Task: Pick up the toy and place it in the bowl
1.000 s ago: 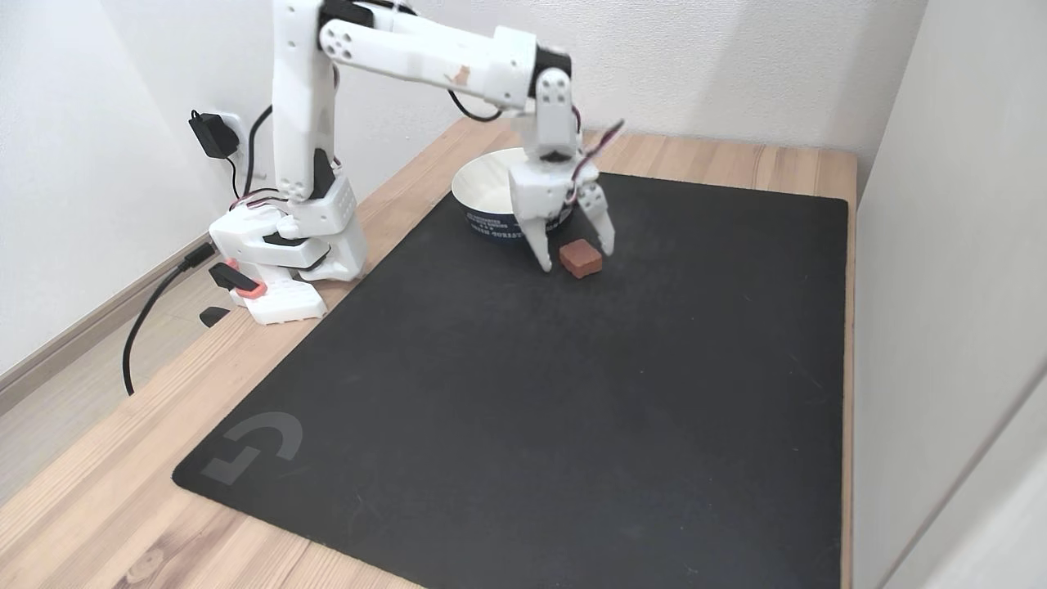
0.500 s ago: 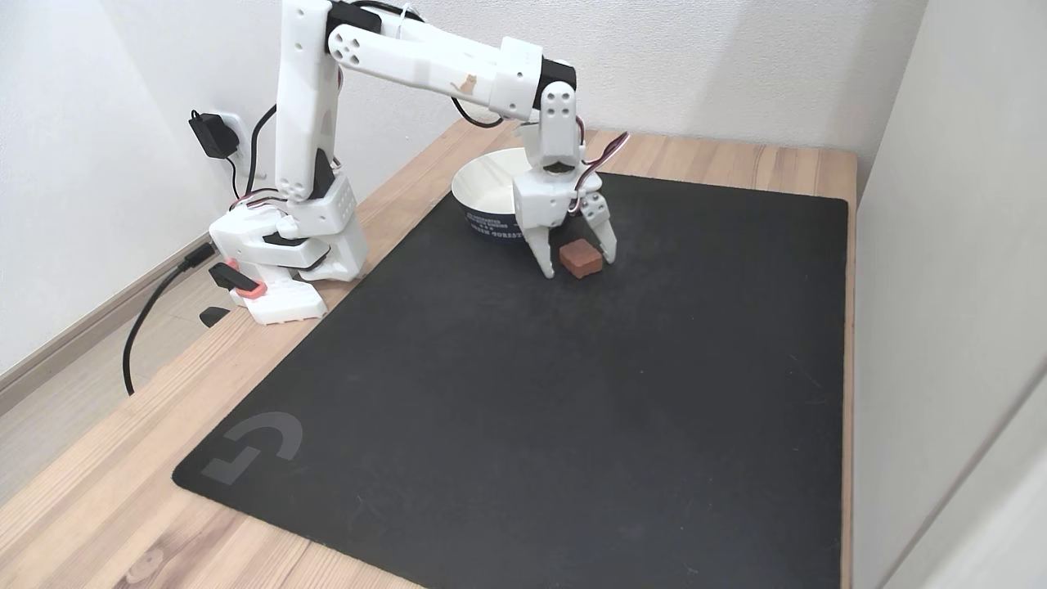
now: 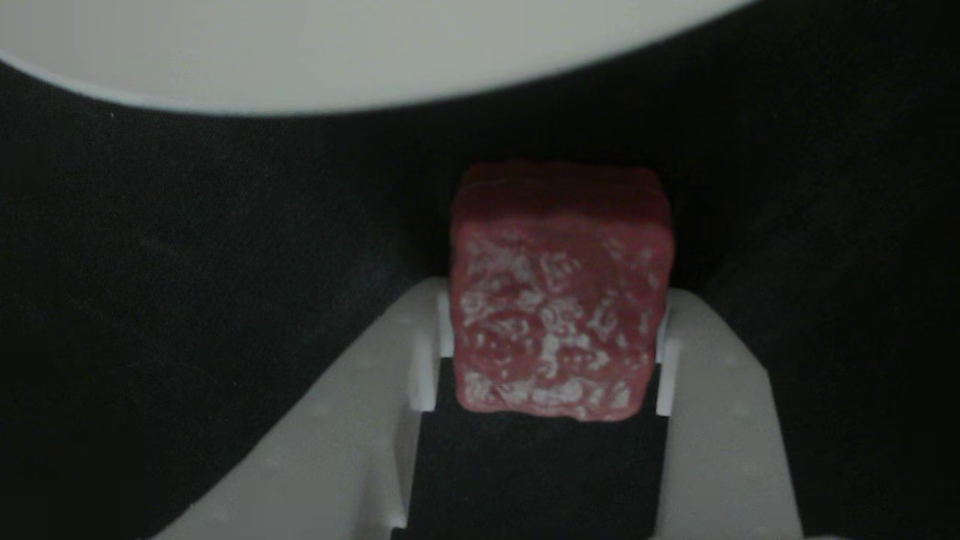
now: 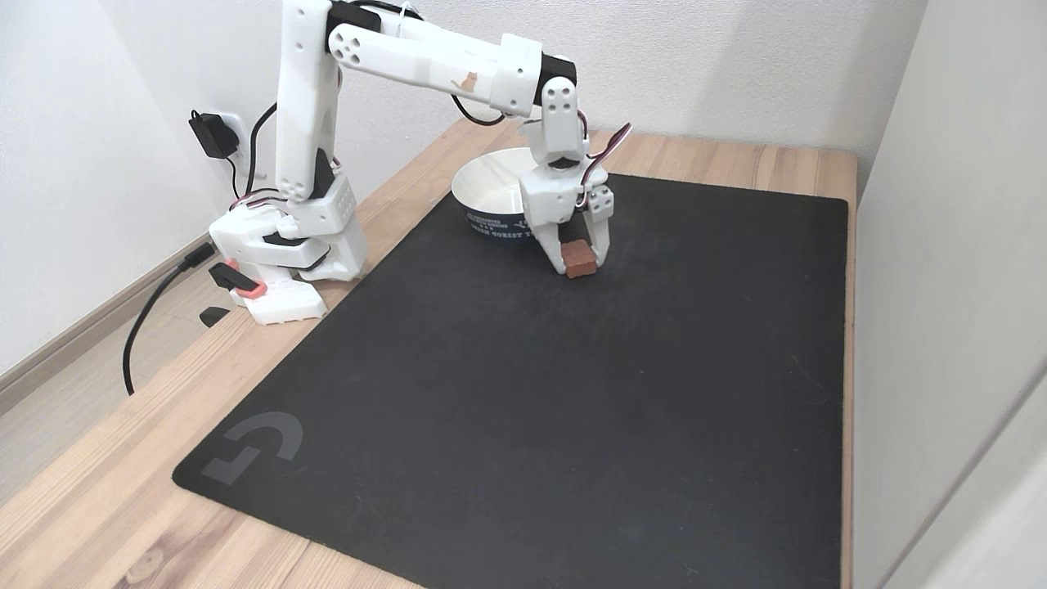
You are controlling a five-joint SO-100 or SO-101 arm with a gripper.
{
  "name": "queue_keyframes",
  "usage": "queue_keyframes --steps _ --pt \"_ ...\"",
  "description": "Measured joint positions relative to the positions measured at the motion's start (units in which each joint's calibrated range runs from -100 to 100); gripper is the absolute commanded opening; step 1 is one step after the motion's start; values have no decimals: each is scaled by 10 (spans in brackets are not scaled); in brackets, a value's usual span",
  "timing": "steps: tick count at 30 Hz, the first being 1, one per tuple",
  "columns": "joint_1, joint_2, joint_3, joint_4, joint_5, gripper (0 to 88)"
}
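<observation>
The toy (image 4: 581, 258) is a small dark red cube resting on the black mat just right of the bowl's front. My gripper (image 4: 579, 263) points down over it, shut on the toy with a white finger against each side. In the other view the toy (image 3: 559, 300) shows its crinkled, shiny top, wedged between the two white fingers (image 3: 420, 360) of my gripper (image 3: 556, 296). The off-white bowl (image 4: 491, 192) stands right behind the gripper, and its pale rim (image 3: 337, 52) curves across the top of the other view.
A large black mat (image 4: 532, 409) covers most of the wooden table (image 4: 98, 507). The arm's base (image 4: 282, 254) stands at the left edge with cables and a plug (image 4: 214, 135) by the wall. A white wall (image 4: 941, 286) borders the table's right side.
The gripper has come down around the toy and its jaws have shut from half open onto the cube's sides. The cube has stayed in about the same spot.
</observation>
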State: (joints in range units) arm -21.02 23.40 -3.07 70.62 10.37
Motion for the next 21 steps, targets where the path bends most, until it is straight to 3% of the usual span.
queue_keyframes --steps 21 --pt "-37 -45 -41 -51 -1 23"
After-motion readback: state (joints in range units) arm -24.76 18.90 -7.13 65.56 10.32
